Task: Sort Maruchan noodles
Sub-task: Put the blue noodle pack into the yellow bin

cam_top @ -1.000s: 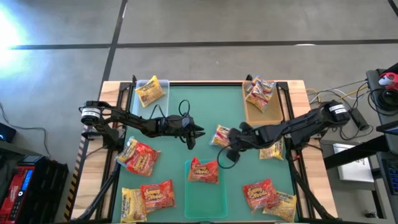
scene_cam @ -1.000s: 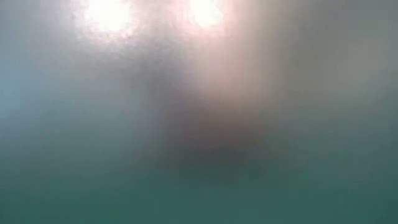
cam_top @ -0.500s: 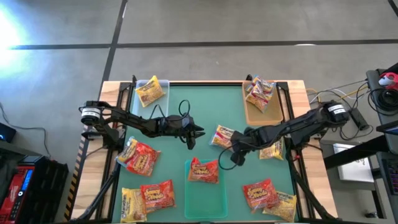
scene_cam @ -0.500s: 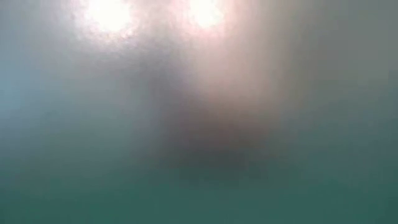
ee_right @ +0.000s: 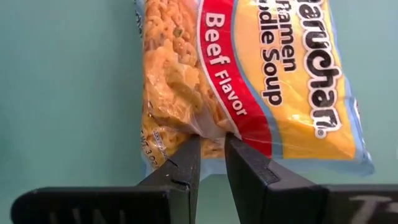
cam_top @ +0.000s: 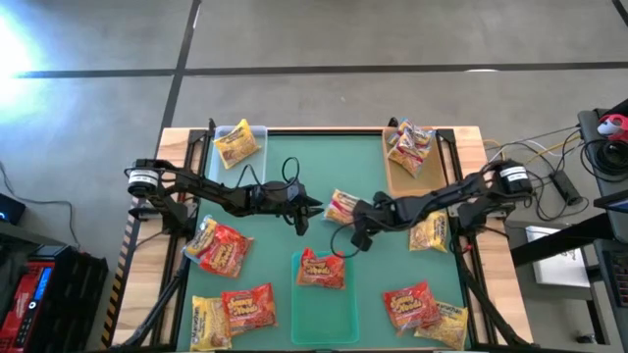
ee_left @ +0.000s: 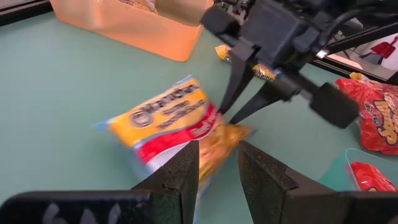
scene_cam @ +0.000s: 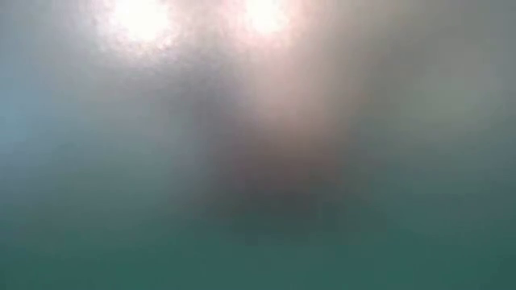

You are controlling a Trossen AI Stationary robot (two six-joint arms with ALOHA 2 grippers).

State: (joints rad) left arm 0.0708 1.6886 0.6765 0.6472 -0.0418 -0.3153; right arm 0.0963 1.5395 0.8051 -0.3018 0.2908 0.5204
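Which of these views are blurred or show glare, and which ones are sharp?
Low view: wholly out of focus, only two bright glare patches over a teal haze. Left wrist view: the beef packet is motion-smeared. Right wrist view: sharp, its label readable. High view: clear, with a bright patch on the floor at the upper left.

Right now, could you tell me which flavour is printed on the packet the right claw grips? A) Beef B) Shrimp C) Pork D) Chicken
A: the right wrist view shows the right claw pinching the yellow packet, whose red band reads "Beef Flavor".
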